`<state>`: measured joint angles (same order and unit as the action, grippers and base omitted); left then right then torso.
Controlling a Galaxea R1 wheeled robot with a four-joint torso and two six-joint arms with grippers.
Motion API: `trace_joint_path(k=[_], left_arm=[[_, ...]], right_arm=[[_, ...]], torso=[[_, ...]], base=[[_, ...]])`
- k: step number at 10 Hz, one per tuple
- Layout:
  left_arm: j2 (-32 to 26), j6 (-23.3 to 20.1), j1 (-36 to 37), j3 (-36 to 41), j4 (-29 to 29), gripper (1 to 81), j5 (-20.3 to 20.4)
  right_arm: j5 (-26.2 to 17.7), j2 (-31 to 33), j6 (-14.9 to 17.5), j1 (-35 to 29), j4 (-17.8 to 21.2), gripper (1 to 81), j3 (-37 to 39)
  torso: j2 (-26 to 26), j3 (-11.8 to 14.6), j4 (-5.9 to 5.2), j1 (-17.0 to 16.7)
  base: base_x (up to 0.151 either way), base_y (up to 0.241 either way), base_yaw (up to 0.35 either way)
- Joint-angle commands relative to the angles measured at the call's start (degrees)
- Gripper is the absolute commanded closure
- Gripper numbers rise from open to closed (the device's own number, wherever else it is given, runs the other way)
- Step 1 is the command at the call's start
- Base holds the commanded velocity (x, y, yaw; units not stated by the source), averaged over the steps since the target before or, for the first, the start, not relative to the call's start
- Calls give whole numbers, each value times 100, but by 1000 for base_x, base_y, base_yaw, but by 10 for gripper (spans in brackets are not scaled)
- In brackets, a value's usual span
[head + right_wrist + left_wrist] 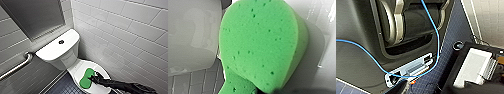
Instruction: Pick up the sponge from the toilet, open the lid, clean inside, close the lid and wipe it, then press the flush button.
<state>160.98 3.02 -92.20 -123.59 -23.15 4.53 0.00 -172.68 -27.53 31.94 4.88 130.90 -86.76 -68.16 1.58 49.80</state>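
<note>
The white toilet (53, 50) stands in a tiled corner with its lid (79, 68) down. A bright green sponge (86, 79) lies flat on the lid's front half. My right gripper (96, 77) comes in from the lower right on a black arm and is shut on the sponge's pinched side. In the right wrist view the sponge (260, 45) looms close over the glossy white lid (318, 62). The round flush button (61, 42) sits on top of the tank. My left gripper is open and holds nothing.
A white tiled wall (125, 37) runs close along the toilet's right side. A metal grab bar (17, 66) is fixed to the left wall below a dark panel (35, 15). Dark floor (62, 86) lies left of the bowl. The left wrist view shows a blue cable (436, 37).
</note>
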Motion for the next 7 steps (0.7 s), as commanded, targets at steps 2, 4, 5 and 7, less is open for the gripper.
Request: trace_joint_path(k=[2,4,5,7], left_arm=[[14,-39,-260,107,-84,10,-436],[14,-39,-260,107,-76,10,-435],[23,-39,-260,107,-84,10,-436],[23,-39,-251,107,-84,10,-436]], right_arm=[[-150,2075,-42,-113,-57,811,-2367],[95,2768,-33,229,-83,811,-2763],[271,3068,-25,492,-101,811,-2878],[764,3736,-25,976,-101,811,-3114]], torso=[[0,0,0,0],[0,0,0,0],[0,0,0,0],[0,0,0,0]], base=[[0,0,0],[0,0,0],[0,0,0],[0,0,0]])
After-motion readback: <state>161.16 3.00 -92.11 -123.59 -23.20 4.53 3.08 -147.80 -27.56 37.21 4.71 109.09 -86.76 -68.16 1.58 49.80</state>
